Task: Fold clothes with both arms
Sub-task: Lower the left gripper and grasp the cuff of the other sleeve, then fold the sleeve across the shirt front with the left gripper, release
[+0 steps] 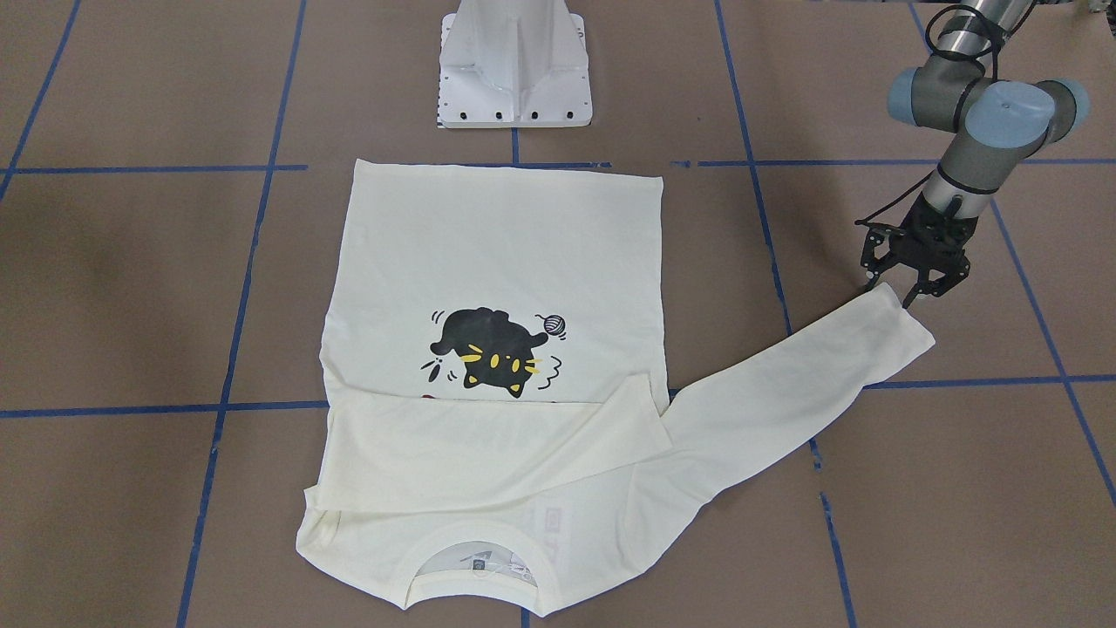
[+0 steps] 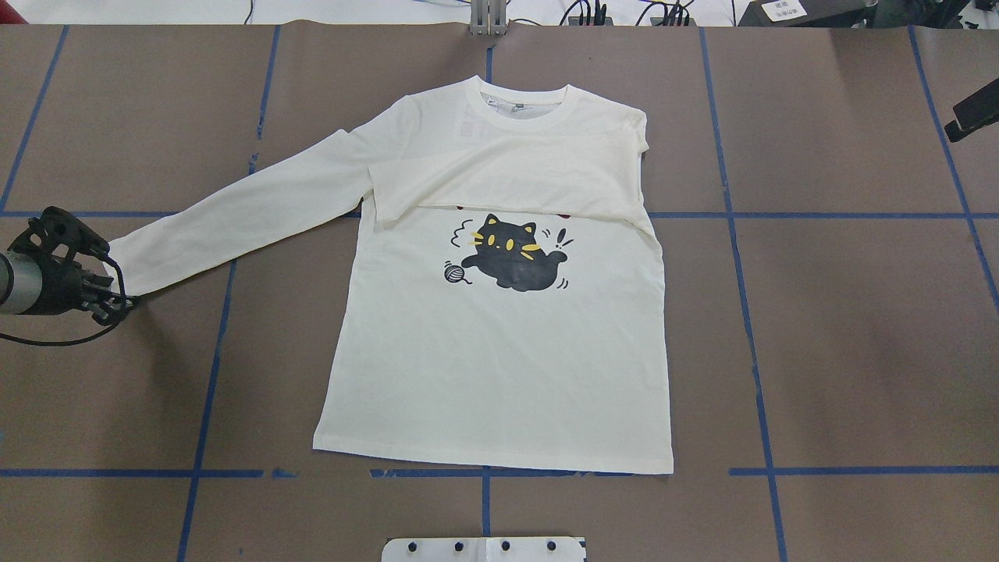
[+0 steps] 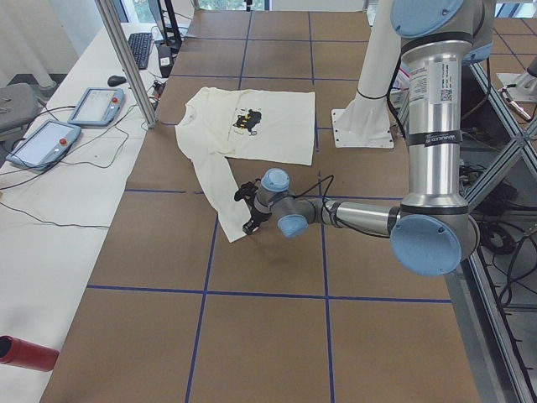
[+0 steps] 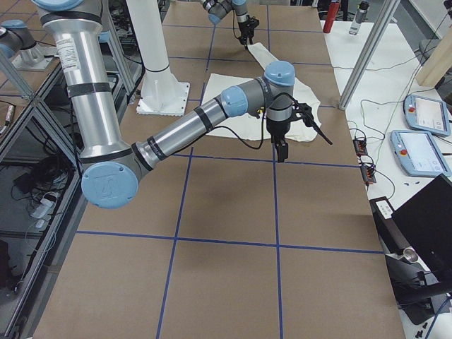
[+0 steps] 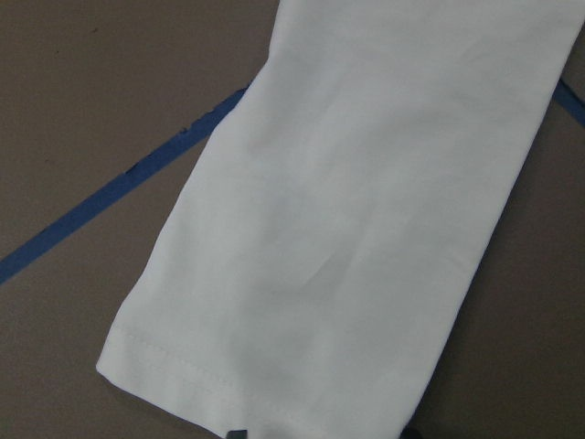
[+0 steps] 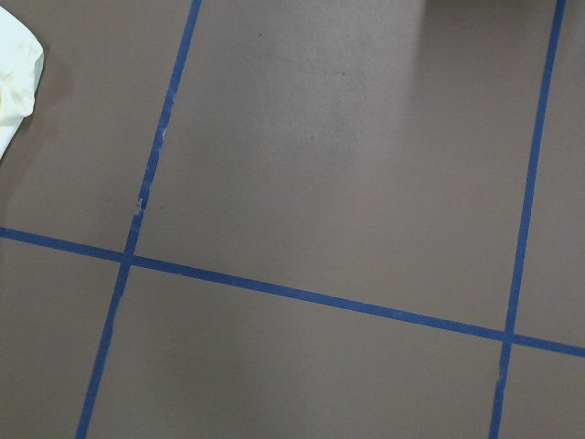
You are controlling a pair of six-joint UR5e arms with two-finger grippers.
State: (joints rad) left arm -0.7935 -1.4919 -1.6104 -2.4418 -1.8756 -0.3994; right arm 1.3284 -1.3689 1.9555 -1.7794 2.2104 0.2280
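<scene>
Overhead exterior, left edge: puts black two-finger left gripper (image 2: 115, 275), jaws spread, at cuff (image 2: 129, 257) of cream cat-print T-shirt (image 2: 499, 367), sleeve (image 2: 242, 207) running upper-right.

Folded sleeve (image 2: 507, 176) hides most red lettering (image 2: 460, 208).

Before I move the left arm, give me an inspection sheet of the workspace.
Surface: brown table with blue tape grid.
Job's things: shirt print up; one sleeve folded across chest, other sleeve stretched out sideways.
Clutter: nothing seen.
Grippers: left gripper at the stretched sleeve's cuff, jaws open; right gripper above bare table beside the shirt, jaws cannot tell.
Cables: black cable loops at left wrist.
Surroundings: white pedestal; side bench with two tablets, keyboard.
</scene>
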